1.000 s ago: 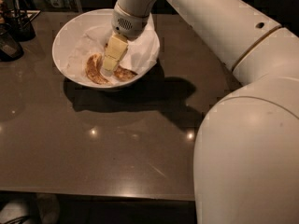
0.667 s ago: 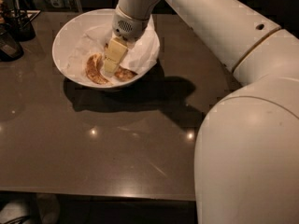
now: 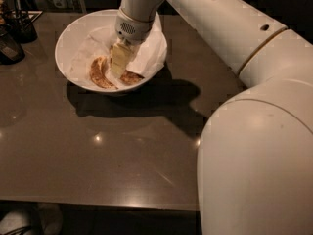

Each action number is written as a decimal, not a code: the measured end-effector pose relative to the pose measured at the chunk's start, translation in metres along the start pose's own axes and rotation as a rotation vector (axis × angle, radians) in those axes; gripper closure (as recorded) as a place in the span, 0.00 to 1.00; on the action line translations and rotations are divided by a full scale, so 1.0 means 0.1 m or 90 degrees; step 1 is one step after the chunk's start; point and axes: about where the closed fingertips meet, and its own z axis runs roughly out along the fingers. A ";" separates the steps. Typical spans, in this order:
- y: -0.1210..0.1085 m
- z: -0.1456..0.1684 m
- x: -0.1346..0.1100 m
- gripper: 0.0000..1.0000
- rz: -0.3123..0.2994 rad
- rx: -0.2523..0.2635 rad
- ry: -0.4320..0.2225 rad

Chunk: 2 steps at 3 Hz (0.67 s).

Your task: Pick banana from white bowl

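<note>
My white bowl (image 3: 66,40) stands upright, wide and round, its smooth sloping sides lined with crumpled white paper (image 3: 146,53); the banana (image 3: 100,74) lies flat on that paper in the bowl's near-left part, long and gently curved, yellow under heavy brown spotting; my gripper (image 3: 119,65) hangs down inside the bowl, just beside the banana's right side.
</note>
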 end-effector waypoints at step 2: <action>-0.05 0.10 -0.03 0.45 0.022 0.000 0.047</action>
